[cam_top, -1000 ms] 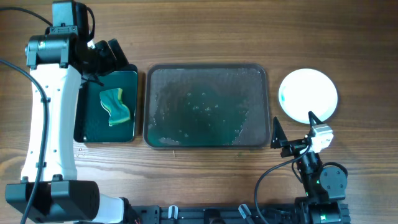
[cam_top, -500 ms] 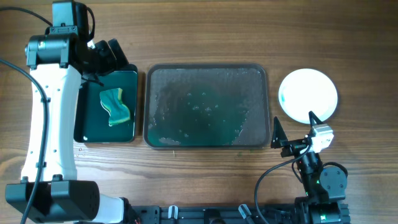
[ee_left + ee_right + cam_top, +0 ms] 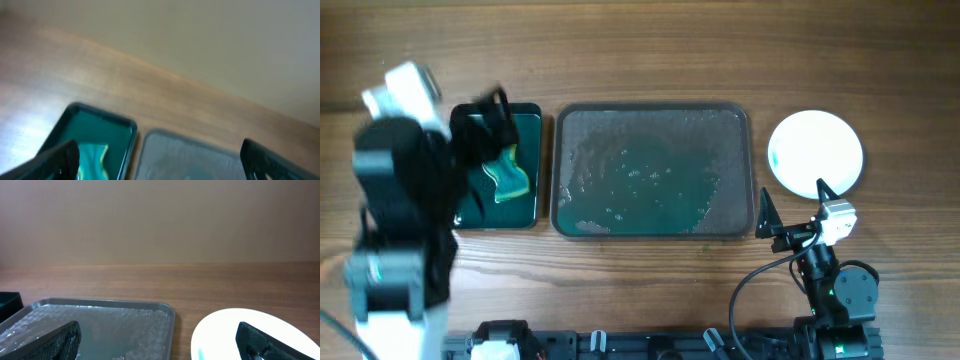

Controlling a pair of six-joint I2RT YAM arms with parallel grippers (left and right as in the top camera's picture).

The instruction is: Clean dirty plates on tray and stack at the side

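Observation:
The large dark grey tray (image 3: 653, 170) lies in the middle, wet with foam and a teal film, and holds no plates. It also shows in the left wrist view (image 3: 190, 155) and the right wrist view (image 3: 100, 320). A white plate (image 3: 816, 151) with a small teal mark on its left edge rests on the wood to the tray's right. I cannot tell whether other plates lie under it. It also shows in the right wrist view (image 3: 235, 330). My left gripper (image 3: 485, 125) is blurred, open and empty (image 3: 160, 162) over the small tray. My right gripper (image 3: 793, 203) is open and empty (image 3: 157, 342), in front of the plate.
A smaller black tray with a green inside (image 3: 525, 205) stands left of the grey tray and holds a teal and yellow sponge (image 3: 506, 170). Both show in the left wrist view: the tray (image 3: 100, 125) and the sponge (image 3: 92, 157). Cables run near the front edge.
My left arm has quickly risen and turned and is motion-blurred. Its gripper is still over the small tray. The right arm, plate and trays have not moved.

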